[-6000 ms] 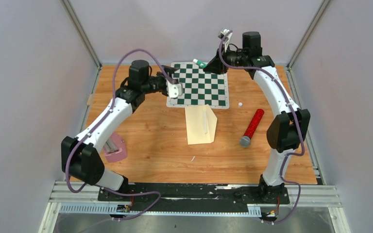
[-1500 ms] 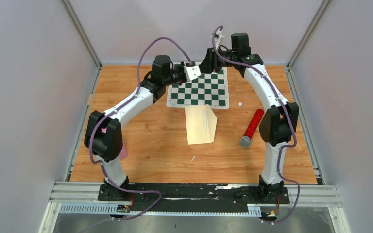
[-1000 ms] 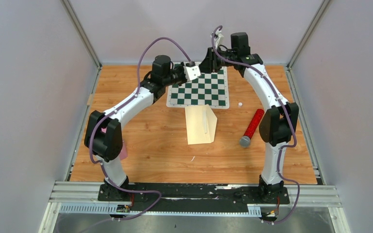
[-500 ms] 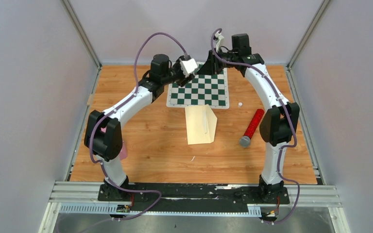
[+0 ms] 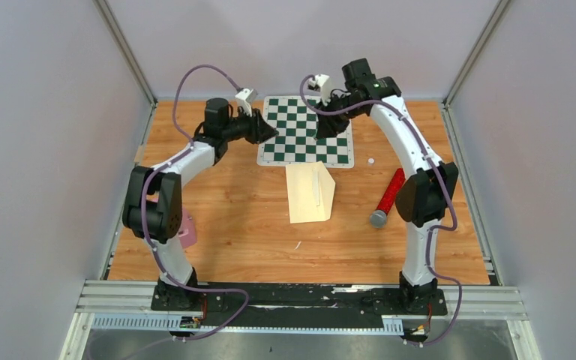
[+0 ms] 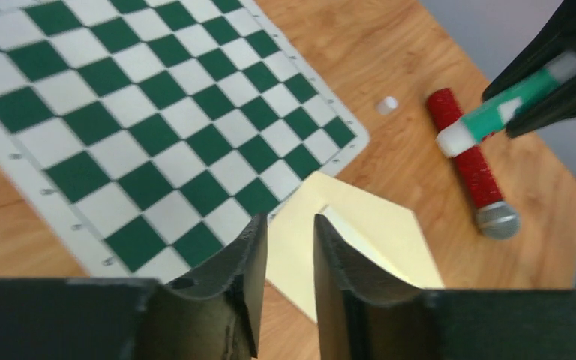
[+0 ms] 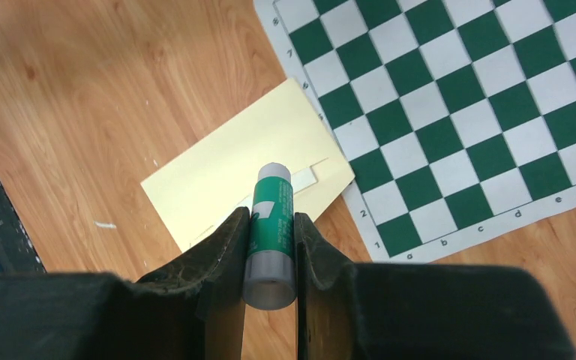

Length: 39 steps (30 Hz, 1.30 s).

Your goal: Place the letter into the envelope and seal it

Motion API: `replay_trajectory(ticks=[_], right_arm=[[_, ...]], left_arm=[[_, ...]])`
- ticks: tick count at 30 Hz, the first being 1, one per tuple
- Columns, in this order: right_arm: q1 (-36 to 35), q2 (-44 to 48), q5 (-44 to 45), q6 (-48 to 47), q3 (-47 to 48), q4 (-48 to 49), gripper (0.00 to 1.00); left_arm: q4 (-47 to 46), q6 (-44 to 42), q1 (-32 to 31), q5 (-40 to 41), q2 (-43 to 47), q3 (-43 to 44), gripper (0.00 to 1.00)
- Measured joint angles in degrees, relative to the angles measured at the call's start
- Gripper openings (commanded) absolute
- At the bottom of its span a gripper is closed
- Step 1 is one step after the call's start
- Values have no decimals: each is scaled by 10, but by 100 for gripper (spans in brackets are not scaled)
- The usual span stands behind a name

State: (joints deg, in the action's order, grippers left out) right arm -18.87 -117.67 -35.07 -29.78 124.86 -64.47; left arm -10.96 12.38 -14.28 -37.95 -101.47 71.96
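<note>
The right gripper (image 7: 270, 221) is clamped on a green-and-white cylindrical glue stick (image 7: 271, 196) above the green-and-white checkered chessboard mat (image 5: 300, 142). The left gripper (image 6: 289, 229) is at the mat's left edge with its fingers slightly apart and holds nothing. The plain cream-yellow paper envelope (image 5: 309, 199) lies on the wooden table (image 5: 225, 217), touching the mat's near edge.

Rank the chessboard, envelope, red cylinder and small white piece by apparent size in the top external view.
1. chessboard
2. envelope
3. red cylinder
4. small white piece
All lie at about the same distance from the camera, so nearness hardly skews the order.
</note>
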Motion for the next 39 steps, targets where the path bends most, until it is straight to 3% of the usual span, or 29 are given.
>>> replay_trajectory(ticks=[4,9,12,24,39], right_arm=[[-46,-3,58,-26,-7,-43,0],[-91,-19,108,-29,-44,-67,0],[-103,-31,128,-27,-68,-68,0],[-123,-64,180,-22,-120,-38,0],[-137,-78,189,-9,-155,19,0]], left_arm=[[-96,104,-6,-72,-49,-31,3],[-248,243,-12,-145,-143,-70,0],[-278,288,-17,-164,-178,-93,0],[-202,260,-61,-163,-195,-80,0],[-118,247,-60,-151,-260,-25,0]])
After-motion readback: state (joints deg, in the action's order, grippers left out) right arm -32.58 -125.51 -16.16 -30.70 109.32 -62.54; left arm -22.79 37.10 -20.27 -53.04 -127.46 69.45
